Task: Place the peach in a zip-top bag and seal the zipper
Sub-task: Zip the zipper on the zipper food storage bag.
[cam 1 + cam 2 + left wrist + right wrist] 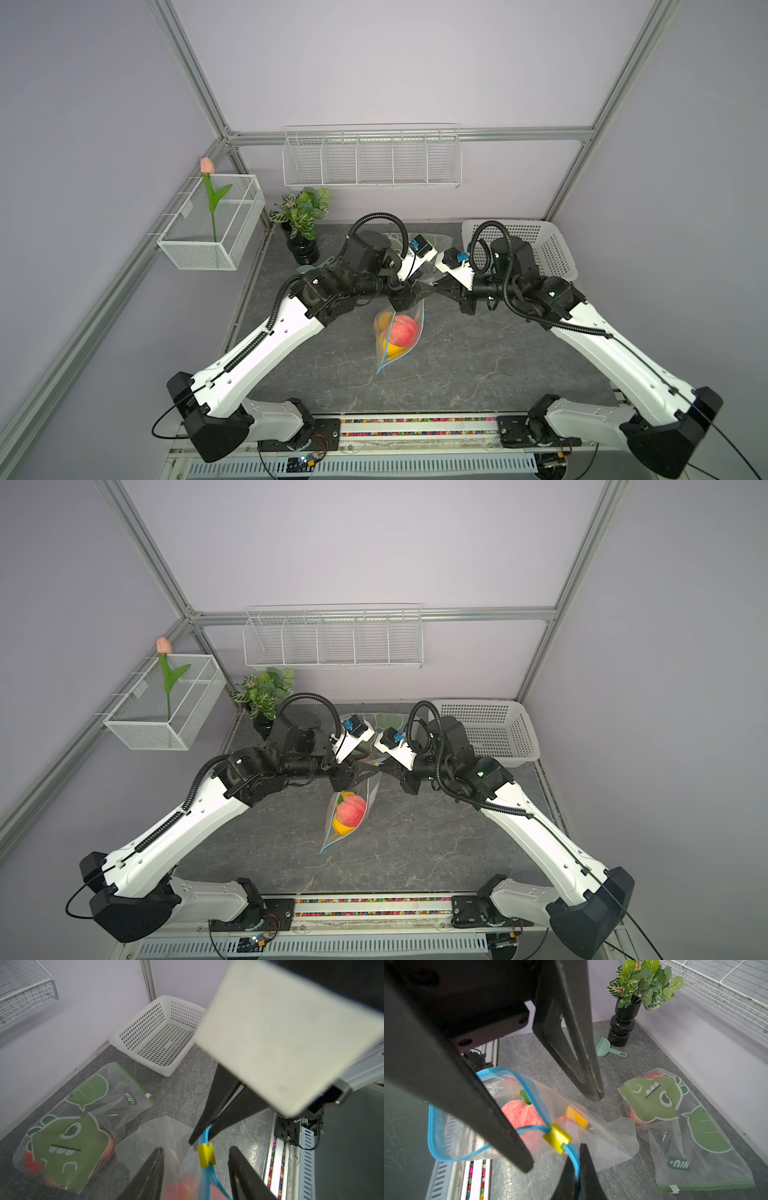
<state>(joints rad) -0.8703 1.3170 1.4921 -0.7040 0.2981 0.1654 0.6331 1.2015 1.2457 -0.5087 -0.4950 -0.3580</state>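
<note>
Sealing: not done; zipper (433, 1126) mouth gapes.
Peach (402, 330): inside bag (384, 359).
Left hand (196, 1150): spread around slider (205, 1155).
Right hand (576, 1159): pinching zipper end.

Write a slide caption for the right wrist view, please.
Right gripper pinches the blue zipper beside the yellow slider; peach already bagged.

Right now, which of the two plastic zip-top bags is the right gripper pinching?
The clear blue-zippered bag with the yellow slider, holding the peach; the green cartoon-printed bag lies apart, untouched.
</note>
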